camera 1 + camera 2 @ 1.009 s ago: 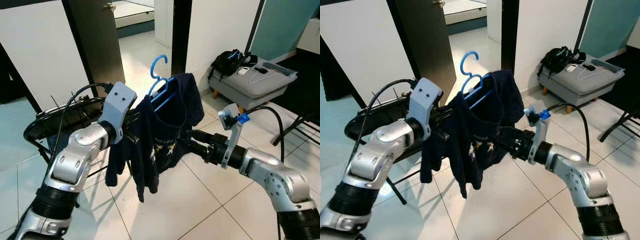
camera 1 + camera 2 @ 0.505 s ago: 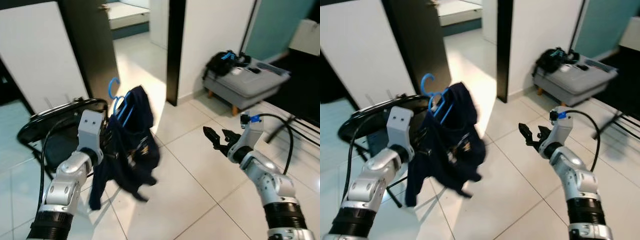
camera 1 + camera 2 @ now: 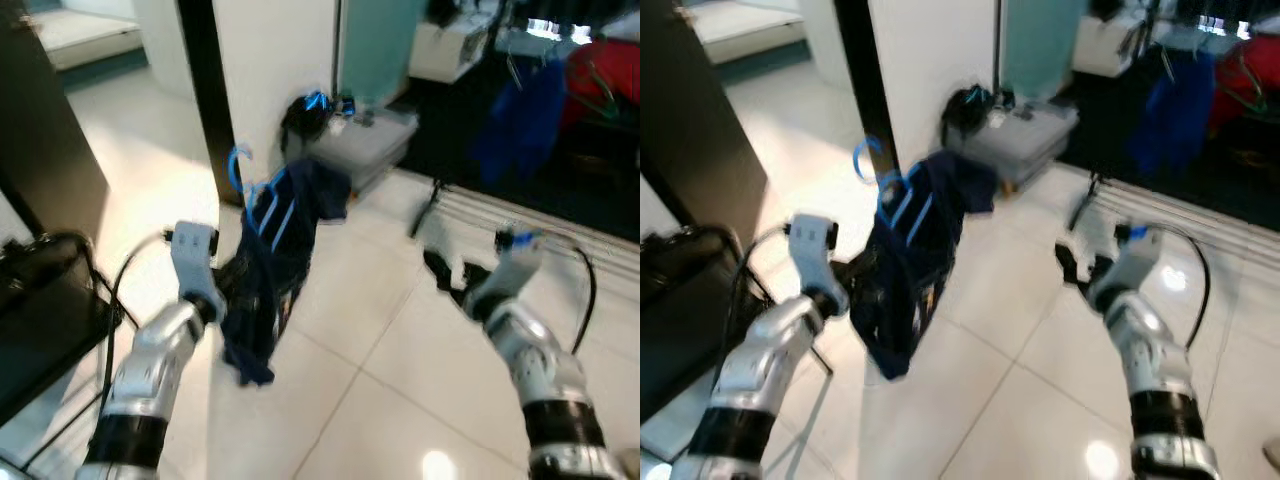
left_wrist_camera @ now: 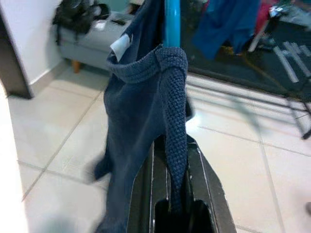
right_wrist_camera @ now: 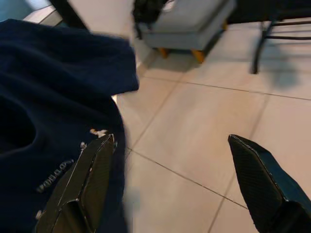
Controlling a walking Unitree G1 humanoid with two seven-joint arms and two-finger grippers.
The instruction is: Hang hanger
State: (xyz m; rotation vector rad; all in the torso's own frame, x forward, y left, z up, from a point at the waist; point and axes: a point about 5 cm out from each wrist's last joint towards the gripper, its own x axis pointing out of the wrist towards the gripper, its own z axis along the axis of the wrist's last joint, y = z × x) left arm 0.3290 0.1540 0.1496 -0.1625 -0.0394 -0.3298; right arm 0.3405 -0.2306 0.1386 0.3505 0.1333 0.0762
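A light blue plastic hanger (image 3: 240, 172) carries a navy knit garment (image 3: 275, 255), held up in front of me over the tiled floor. My left gripper (image 4: 172, 145) is shut on the hanger through the garment's collar, and the hanger's blue bar (image 4: 172, 22) rises above the fingers. From the head views the left gripper (image 3: 228, 288) sits at the garment's left edge. My right gripper (image 3: 440, 275) is open, to the right of the garment and apart from it. In the right wrist view its fingers (image 5: 90, 177) stand wide apart, with the garment (image 5: 48, 97) off to one side.
A grey bench (image 3: 365, 140) with a black bag (image 3: 305, 112) stands by the white wall behind the garment. A drying rack with blue clothes (image 3: 525, 120) and red clothes (image 3: 600, 75) is at the back right. A black chair (image 3: 40, 300) is at my left. A black door frame (image 3: 200, 80) rises ahead.
The camera has swung right, bringing the drying rack into sight. The right gripper has let go of the garment and pulled away to the right. The left gripper still holds the hanger.
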